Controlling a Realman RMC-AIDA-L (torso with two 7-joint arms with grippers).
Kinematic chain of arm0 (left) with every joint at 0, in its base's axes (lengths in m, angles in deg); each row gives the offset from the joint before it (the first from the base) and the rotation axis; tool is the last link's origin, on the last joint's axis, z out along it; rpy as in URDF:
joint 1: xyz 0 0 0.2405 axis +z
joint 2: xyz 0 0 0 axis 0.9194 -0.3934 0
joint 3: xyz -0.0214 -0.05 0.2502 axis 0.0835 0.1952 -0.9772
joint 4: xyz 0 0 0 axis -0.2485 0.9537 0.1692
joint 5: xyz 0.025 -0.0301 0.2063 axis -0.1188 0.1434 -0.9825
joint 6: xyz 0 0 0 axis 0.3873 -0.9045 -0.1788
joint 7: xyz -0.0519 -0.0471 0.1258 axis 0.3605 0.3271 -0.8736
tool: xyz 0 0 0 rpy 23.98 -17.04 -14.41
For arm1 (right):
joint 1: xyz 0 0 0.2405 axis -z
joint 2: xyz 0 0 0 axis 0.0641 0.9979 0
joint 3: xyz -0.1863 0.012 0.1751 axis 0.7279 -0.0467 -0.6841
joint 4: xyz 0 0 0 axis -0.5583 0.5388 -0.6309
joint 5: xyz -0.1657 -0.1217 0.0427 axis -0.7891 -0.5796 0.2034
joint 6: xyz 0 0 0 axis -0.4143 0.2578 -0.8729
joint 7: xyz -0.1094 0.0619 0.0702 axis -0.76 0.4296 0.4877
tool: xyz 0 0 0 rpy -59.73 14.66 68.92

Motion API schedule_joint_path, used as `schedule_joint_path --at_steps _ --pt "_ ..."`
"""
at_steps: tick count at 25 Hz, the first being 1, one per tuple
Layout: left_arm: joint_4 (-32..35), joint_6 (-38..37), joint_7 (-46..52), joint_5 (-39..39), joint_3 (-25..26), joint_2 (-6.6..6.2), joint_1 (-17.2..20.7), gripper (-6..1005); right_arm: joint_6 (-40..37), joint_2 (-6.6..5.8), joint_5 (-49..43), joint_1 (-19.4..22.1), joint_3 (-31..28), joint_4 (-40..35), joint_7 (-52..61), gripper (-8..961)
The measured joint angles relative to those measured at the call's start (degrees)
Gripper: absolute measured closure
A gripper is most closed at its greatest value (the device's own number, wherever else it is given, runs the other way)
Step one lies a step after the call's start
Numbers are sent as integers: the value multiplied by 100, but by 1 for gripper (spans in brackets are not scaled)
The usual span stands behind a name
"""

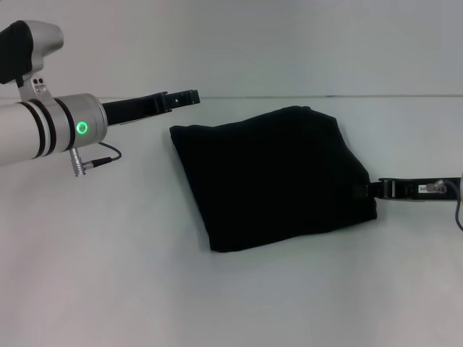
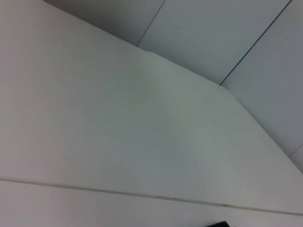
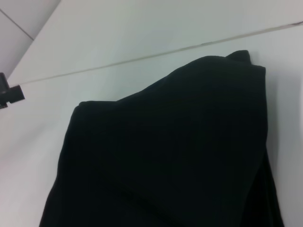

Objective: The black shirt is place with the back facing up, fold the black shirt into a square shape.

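Observation:
The black shirt (image 1: 271, 177) lies folded into a rough square in the middle of the white table (image 1: 108, 275). It fills most of the right wrist view as dark cloth (image 3: 165, 156) with one folded corner toward the wall. My left gripper (image 1: 184, 97) hovers just off the shirt's far left corner, apart from the cloth, and its tip also shows in the right wrist view as the left gripper (image 3: 8, 92). My right gripper (image 1: 377, 190) sits low at the shirt's right edge, its tip against the fabric. The left wrist view shows only bare table and wall.
A white wall (image 1: 289, 43) rises behind the table's far edge (image 1: 362, 97). A cable (image 1: 98, 160) hangs from my left arm (image 1: 43, 130) over the table's left side.

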Motion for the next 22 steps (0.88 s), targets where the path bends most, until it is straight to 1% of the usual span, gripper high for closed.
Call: schedule_joint_path --at_steps 2,10,16,22 --pt "-5 -1 4 0 -15 0 -5 78 -42 -11 1 51 -70 -5 -23 848" --pt "-5 -2 8 -13 -26 6 -1 77 -150 -14 25 231 -169 -137 -29 879" --pt "-18 -8 12 -47 -35 15 12 77 -235 35 109 314 -191 -148 -83 879" --pt "-82 49 17 -70 -15 -4 -7 78 -418 68 154 332 -263 -149 -162 879"
